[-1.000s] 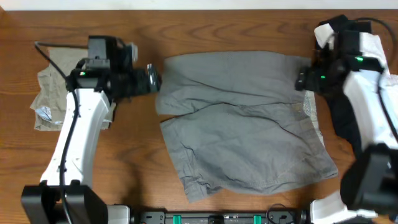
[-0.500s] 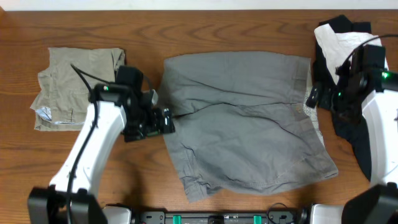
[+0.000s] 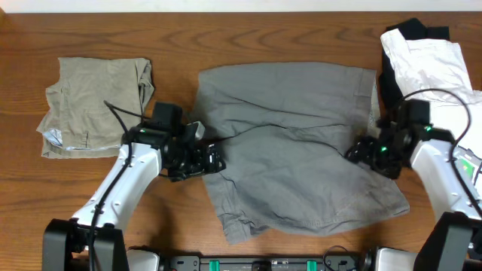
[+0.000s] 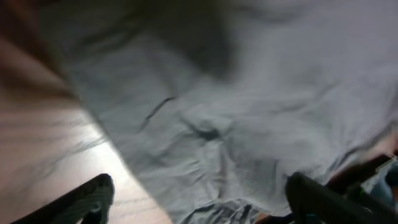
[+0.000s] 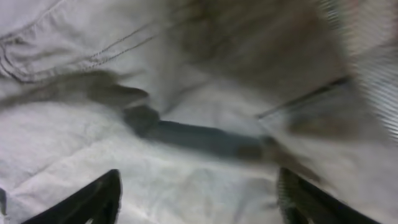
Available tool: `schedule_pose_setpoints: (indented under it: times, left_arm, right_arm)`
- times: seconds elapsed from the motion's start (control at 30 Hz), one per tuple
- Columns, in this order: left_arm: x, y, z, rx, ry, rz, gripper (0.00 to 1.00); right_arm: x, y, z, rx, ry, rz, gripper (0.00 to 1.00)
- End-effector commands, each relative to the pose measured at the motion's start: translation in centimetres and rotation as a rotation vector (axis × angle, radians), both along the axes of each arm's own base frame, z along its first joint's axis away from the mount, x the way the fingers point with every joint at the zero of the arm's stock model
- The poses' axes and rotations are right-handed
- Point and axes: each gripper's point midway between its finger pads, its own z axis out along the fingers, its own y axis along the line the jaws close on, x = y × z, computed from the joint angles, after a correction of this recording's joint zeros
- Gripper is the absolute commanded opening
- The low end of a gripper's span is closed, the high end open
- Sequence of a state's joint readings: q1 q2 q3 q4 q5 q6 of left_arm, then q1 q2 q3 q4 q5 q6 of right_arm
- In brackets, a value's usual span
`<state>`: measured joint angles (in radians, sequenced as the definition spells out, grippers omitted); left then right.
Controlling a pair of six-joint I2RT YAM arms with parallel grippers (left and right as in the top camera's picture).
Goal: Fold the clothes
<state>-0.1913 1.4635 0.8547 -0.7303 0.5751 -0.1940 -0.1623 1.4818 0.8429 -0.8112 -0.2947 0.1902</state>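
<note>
The grey shorts (image 3: 294, 143) lie spread and creased across the middle of the table, waistband to the right with pale lining showing. My left gripper (image 3: 213, 158) is open at the shorts' left edge, near the crotch. In the left wrist view its fingers straddle the grey cloth (image 4: 211, 124) and bare wood. My right gripper (image 3: 358, 152) is open over the right part of the shorts, near the waistband. The right wrist view shows blurred grey fabric (image 5: 186, 162) between its spread fingers.
Khaki shorts (image 3: 94, 105) lie folded at the far left. White (image 3: 425, 64) and black garments (image 3: 418, 30) are piled at the far right edge. Bare wooden table (image 3: 166, 226) lies in front of and behind the shorts.
Both arms have come in and down from the shorts' far corners. The left gripper moved right and nearer onto the left edge. The right gripper moved left and nearer over the waistband area.
</note>
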Motion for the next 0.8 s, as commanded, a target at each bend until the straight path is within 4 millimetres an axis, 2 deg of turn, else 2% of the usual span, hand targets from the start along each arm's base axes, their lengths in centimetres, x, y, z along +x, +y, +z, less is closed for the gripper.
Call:
schedule_pose_setpoints:
  times: [0.0,0.13,0.27,0.4,0.47,0.6,0.7,0.77]
  left_arm:
    - [0.0,-1.2,0.1,-0.038,-0.026,-0.068,0.83]
    - [-0.1,-1.4,-1.2,-0.033,0.011,-0.072,0.83]
    - [-0.5,-1.5,-2.9,-0.03,0.082,-0.072,0.83]
    - [-0.5,-2.0,-4.5,-0.056,0.132,-0.071,0.84]
    - [-0.3,-2.3,-5.2,-0.075,0.145,-0.071,0.88]
    - [1.0,-2.7,-6.7,-0.089,0.113,-0.073,0.88]
    - [2.2,-3.0,-7.4,-0.096,0.069,-0.075,0.88]
    - [3.0,-2.7,-8.1,-0.075,0.046,-0.064,0.88]
  right_arm:
    - [-1.1,1.6,-1.3,0.047,0.005,0.035,0.69]
    - [-1.8,1.9,-3.0,0.05,0.006,0.01,0.55]
    - [-1.9,2.0,-4.1,0.047,-0.021,0.011,0.49]
    - [-0.9,2.1,-4.4,0.039,-0.084,0.023,0.48]
    - [0.0,2.3,-4.3,0.034,-0.128,0.037,0.47]
    - [1.9,2.8,-3.8,0.011,-0.212,0.055,0.47]
    - [2.7,2.3,-3.9,-0.049,-0.227,0.018,0.47]
    - [3.3,2.6,-4.0,-0.054,-0.246,0.021,0.48]
